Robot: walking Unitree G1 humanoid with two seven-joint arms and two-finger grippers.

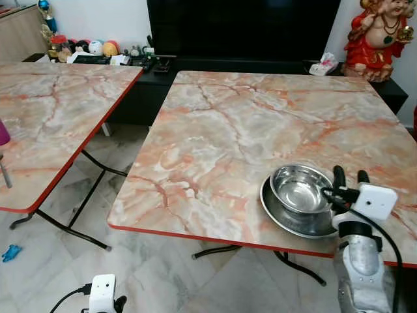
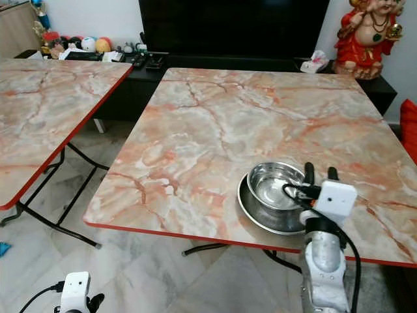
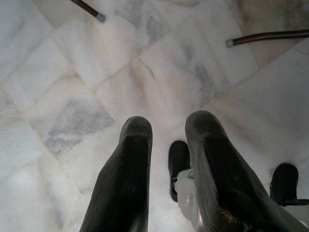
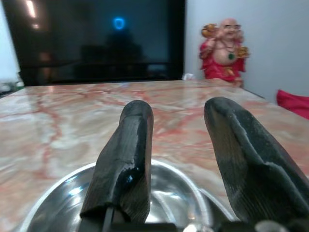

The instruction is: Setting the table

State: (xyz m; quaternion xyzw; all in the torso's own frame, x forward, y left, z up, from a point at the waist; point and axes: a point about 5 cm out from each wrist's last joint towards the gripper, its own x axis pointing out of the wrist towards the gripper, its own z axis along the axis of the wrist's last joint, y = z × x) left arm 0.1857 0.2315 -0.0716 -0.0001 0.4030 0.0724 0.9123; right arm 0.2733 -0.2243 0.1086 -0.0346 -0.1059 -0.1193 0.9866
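In the left eye view, a square folding table with a pink-and-grey marble-patterned top and red edge (image 1: 260,137) takes up the middle and right of the frame. On its near right part, at the lower right of the frame, a shiny round steel bowl (image 1: 300,188) sits inside a wider shallow steel plate (image 1: 287,219). The right gripper (image 1: 350,174) is just beside the bowl's right rim, its two black fingers parted and closed on nothing. A second table with the same marble top (image 1: 45,124) fills the left side. At the upper right stands a red-robed laughing figurine (image 1: 378,36), and a large black television screen (image 1: 241,29) runs across the top centre. A small blue scrap (image 1: 10,252) lies on the pale marble floor tiles (image 1: 150,267) at the lower left. The left arm's white wrist box shows at the bottom edge.

The right eye view gives the same scene, with the bowl and plate at the lower centre-right.

In the left wrist view, the left gripper (image 3: 166,133) hangs over the floor tiles, its fingers apart and holding nothing; two dark table-leg ends sit near the top edge.

In the right wrist view, the right gripper's spread fingers point across the table, the bowl's rim curving along the bottom just beneath them.
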